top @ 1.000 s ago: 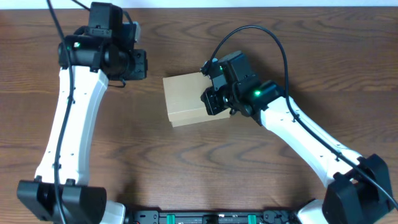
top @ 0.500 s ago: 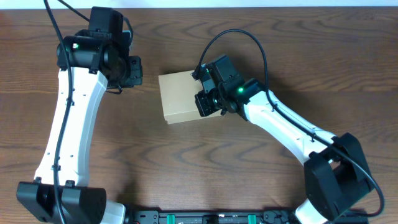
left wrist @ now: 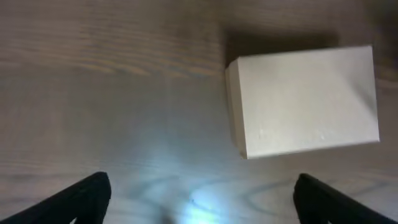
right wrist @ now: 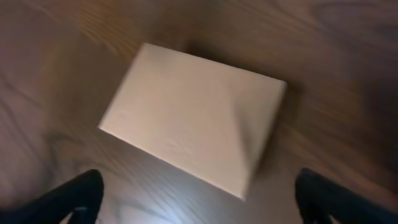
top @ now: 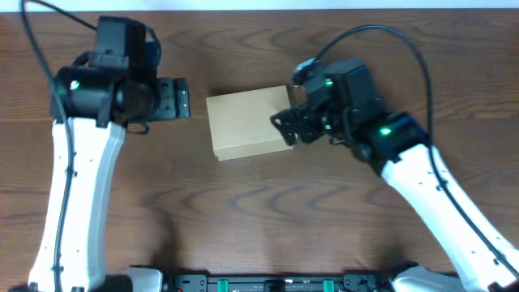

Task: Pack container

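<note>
The container (top: 246, 124) is a plain tan cardboard box lying flat on the wooden table (top: 268, 211) with its lid closed. In the overhead view my left gripper (top: 186, 97) stands open just left of it, a small gap between them. My right gripper (top: 282, 130) is open at the box's right edge. The left wrist view has the container (left wrist: 305, 102) up and to the right, ahead of the open left gripper (left wrist: 202, 205), over bare wood. In the right wrist view the container (right wrist: 193, 118) lies ahead of the open right gripper (right wrist: 199, 202), clear of both fingertips (right wrist: 78, 196).
The left arm (top: 77, 186) runs down the left side of the table, and the right arm (top: 442, 203) crosses the right side. A black base rail (top: 276, 284) lies along the front edge. Dark wood surrounds the box.
Both grippers went from shut to open. The right gripper drew back to the right off the box top. The box first slid a little to the left.
</note>
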Robot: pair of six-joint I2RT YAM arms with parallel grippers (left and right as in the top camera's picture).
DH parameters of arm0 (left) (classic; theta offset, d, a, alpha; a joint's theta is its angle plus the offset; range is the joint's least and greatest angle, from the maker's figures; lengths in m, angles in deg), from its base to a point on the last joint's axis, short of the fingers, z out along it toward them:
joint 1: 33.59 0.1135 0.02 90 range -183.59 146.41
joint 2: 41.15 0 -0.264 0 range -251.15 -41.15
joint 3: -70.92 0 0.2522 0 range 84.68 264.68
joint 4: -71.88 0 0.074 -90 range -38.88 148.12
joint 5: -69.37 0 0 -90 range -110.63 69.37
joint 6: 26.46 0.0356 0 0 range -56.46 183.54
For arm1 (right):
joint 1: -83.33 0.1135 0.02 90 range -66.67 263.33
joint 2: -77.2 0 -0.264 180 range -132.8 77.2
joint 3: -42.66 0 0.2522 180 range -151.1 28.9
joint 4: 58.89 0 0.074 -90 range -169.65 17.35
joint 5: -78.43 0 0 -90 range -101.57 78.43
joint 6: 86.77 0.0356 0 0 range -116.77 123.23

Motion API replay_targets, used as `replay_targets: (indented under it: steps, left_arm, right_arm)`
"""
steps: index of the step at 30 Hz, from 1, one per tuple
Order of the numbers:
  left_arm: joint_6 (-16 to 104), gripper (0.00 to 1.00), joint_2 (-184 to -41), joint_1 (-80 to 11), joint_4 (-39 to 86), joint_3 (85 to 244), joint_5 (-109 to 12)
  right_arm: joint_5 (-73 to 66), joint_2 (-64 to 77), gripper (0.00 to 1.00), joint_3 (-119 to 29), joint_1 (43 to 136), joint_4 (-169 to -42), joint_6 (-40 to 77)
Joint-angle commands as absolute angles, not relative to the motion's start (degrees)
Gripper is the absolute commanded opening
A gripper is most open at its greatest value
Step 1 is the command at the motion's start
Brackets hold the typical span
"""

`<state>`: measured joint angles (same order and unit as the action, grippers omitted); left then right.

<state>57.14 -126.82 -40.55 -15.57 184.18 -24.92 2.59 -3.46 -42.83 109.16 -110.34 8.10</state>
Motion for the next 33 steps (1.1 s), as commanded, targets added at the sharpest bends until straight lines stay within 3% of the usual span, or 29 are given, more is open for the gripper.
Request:
replay_targets:
  steps: [1, 9, 14, 20, 28, 33]
  left_arm:
    - [56.86, 0.95, -124.74, -40.35, -17.49, 184.60, -24.44]
    - [55.28, 0.95, -115.65, -40.35, -24.81, 182.04, -21.05]
    - [51.68, 0.95, -93.88, -40.35, -17.99, 162.70, -20.22]
    - [47.44, 0.95, -74.95, -40.35, -12.57, 147.31, -21.67]
    - [42.04, 0.95, -64.46, -40.35, -0.55, 134.24, -21.71]
    - [42.08, 0.95, -64.77, -40.35, -1.86, 133.13, -21.69]
  right_arm:
    - [2.30, -0.14, 0.99, -42.78, 105.66, -113.23, 5.60]
    - [1.30, 14.01, 0.99, -40.12, 97.73, -126.80, -1.11]
    - [1.95, 31.95, 0.99, -27.04, 92.24, -127.57, -0.80]
    - [1.91, 43.40, 0.99, -19.07, 91.87, -127.63, 3.33]
    - [1.91, 44.58, 0.99, -18.13, 91.89, -127.83, 3.40]
    - [1.91, 44.56, 0.99, -18.13, 91.89, -127.96, 3.40]
